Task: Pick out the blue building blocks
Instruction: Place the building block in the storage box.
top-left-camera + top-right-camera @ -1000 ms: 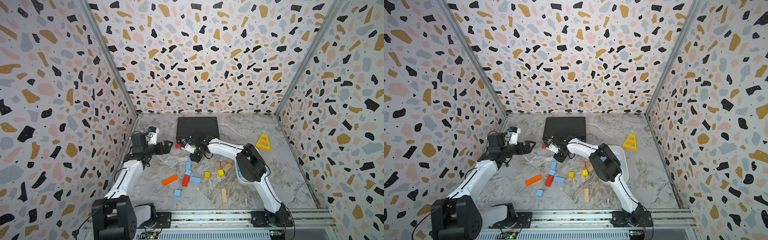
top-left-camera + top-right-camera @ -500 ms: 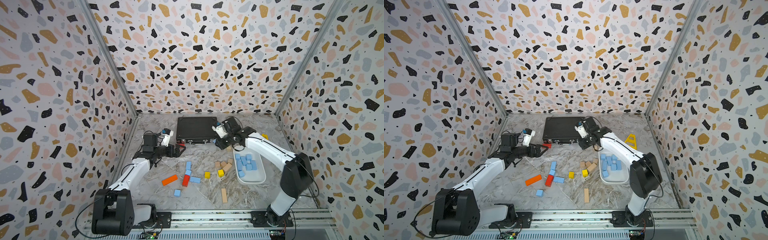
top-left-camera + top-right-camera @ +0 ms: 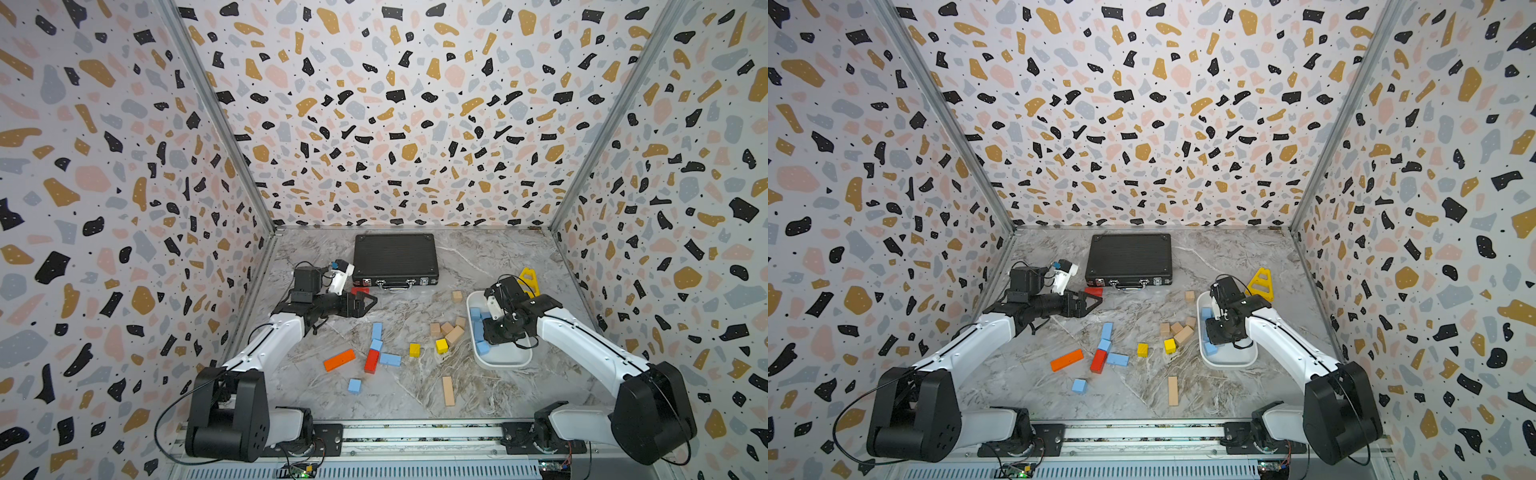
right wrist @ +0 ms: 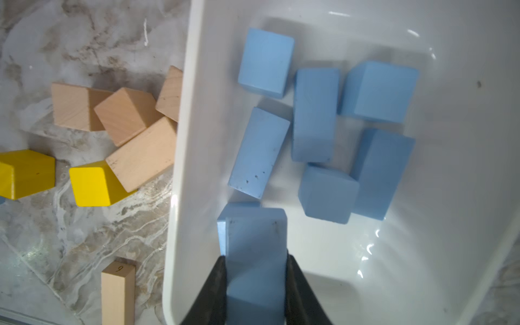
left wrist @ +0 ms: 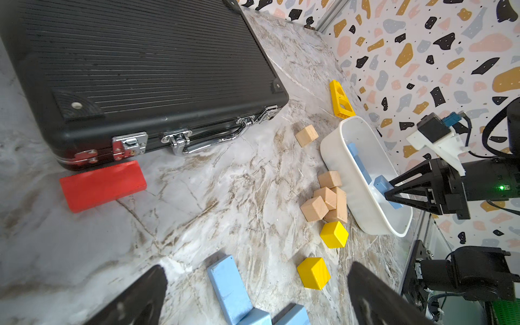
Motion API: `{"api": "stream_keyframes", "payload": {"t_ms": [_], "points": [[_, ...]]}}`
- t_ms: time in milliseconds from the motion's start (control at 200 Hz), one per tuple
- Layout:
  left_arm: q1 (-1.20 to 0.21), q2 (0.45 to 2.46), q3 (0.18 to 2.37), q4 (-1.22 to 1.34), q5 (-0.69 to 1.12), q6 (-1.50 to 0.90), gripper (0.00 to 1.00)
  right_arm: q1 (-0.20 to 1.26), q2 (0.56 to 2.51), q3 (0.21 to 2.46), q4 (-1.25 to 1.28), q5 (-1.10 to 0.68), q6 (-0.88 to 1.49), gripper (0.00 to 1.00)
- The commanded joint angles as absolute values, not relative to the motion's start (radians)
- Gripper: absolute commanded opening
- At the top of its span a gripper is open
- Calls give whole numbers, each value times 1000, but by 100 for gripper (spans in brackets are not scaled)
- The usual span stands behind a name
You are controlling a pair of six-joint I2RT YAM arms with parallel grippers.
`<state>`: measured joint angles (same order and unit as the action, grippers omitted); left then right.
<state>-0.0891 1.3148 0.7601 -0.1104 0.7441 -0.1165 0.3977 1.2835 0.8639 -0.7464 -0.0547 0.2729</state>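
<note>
White tub [image 4: 180,168] is crowded with blue building blocks [image 4: 315,112], while four loose blue blocks [image 3: 390,359] are scattered on the marble table [image 3: 490,257]. If released here, the held block [image 4: 254,233] could be tipped off a neighbour and bounced over the wall just beside it. It is clamped by the right gripper [image 4: 256,257], jaws narrowly parted.

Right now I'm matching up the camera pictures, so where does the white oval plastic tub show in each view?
Both top views: white oval plastic tub right of centre, in front of the yellow triangular piece.
Left wrist: tub with the right gripper reaching in.
Right wrist: tub fills most of the frame, under a gripped light-blue block.
Shared landmark: cluster of tan wooden blocks beside it.
</note>
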Motion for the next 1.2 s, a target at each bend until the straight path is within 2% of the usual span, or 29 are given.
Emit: {"api": "stream_keyframes", "payload": {"t_ms": [0, 270, 1006, 1196], "points": [[-94, 1320, 775, -87, 764, -115, 100, 382, 1246, 840, -756, -29, 306, 20], [-93, 1322, 771, -84, 761, -115, 100, 356, 1256, 771, -723, -68, 302, 20], [-94, 1317, 769, -87, 756, -105, 100, 354, 1374, 763, -675, -60, 316, 22], [-93, 1321, 769, -84, 758, -104, 100, 354, 1387, 755, -671, -73, 319, 25]]}}
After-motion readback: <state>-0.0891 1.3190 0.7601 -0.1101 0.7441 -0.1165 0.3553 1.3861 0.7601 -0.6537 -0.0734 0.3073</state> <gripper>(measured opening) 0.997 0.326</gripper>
